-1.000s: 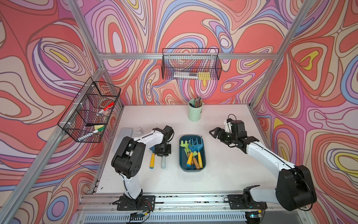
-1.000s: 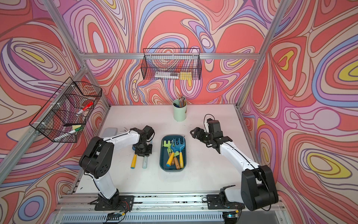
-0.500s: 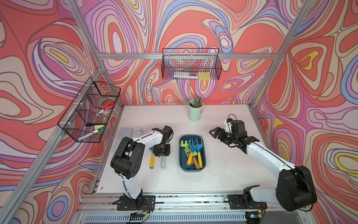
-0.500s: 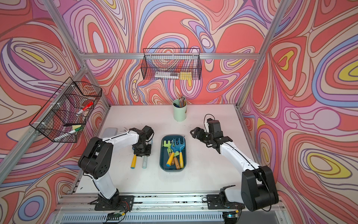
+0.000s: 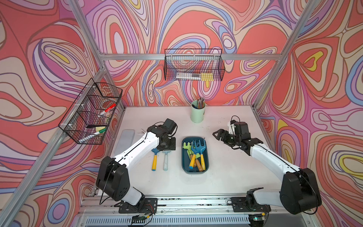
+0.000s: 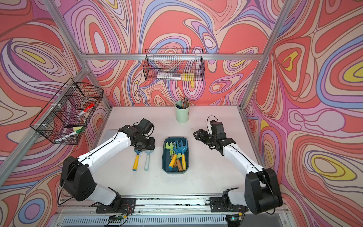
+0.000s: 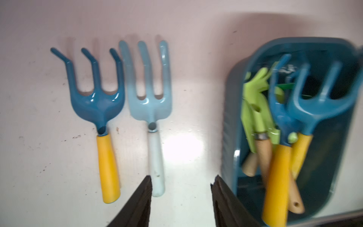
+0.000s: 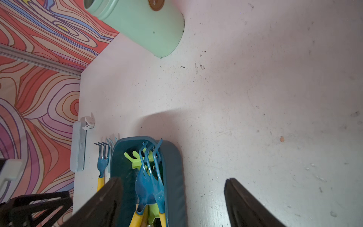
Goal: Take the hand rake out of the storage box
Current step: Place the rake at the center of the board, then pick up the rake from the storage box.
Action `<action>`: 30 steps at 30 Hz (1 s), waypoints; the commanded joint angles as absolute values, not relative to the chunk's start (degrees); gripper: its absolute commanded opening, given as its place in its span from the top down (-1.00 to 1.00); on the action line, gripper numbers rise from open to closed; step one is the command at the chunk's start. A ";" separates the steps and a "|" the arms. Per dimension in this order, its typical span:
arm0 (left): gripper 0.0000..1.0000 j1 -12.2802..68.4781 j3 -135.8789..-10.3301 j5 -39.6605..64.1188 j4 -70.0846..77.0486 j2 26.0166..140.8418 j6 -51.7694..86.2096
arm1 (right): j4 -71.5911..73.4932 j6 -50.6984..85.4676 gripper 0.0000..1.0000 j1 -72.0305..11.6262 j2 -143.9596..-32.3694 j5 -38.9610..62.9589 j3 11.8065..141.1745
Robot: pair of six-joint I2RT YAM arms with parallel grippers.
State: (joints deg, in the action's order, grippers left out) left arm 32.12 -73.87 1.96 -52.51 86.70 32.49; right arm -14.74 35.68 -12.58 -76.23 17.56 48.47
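Note:
The teal storage box (image 5: 183, 157) (image 6: 163, 157) (image 7: 229, 118) (image 8: 172, 176) sits mid-table. It holds two blue hand rakes with yellow handles (image 5: 201, 146) (image 6: 181, 146) (image 7: 322, 106) (image 8: 149, 182) and a green tool (image 5: 186, 146) (image 7: 255, 98). Left of the box, a dark blue rake (image 5: 154, 161) (image 7: 98, 106) and a pale blue one (image 5: 165, 161) (image 7: 151, 106) lie flat on the table. My left gripper (image 5: 167, 146) (image 7: 181, 178) hovers over their heads, open, nothing between its fingers. My right gripper (image 5: 220, 136) (image 8: 173, 179) hangs open just right of the box.
A mint-green cup (image 5: 197, 114) (image 8: 141, 25) with pencils stands at the back. A flat pale grey lid (image 5: 127, 137) (image 8: 78, 145) lies at the left edge. Wire baskets hang on the left wall (image 5: 90, 114) and the back wall (image 5: 193, 67).
My left gripper's jaws have opened and let go of the pale blue rake, which stays on the table. The right arm has not moved.

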 commanded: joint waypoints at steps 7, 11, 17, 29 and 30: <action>-0.07 45.48 -82.80 4.87 -56.57 91.52 37.05 | -19.43 32.77 -0.67 -12.94 -75.94 11.62 52.91; -0.08 49.71 -87.89 2.57 -59.19 98.27 35.43 | -19.25 32.96 -0.67 -12.93 -75.76 11.58 52.48; -0.08 51.40 -90.50 2.11 -59.95 105.26 34.89 | -19.34 32.86 -0.67 -12.96 -75.15 11.08 51.73; -0.01 51.28 -91.89 2.02 -58.61 111.91 34.01 | -17.88 33.40 -0.67 -12.92 -75.15 12.91 50.46; 0.02 51.26 -91.97 2.19 -58.40 112.12 33.96 | -17.80 33.39 -0.67 -12.99 -75.23 13.00 50.36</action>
State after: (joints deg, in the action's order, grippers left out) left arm 51.40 -90.52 2.74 -57.80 110.87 34.92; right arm -18.68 33.71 -12.58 -76.12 12.49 51.42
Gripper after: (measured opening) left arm 0.508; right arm 0.833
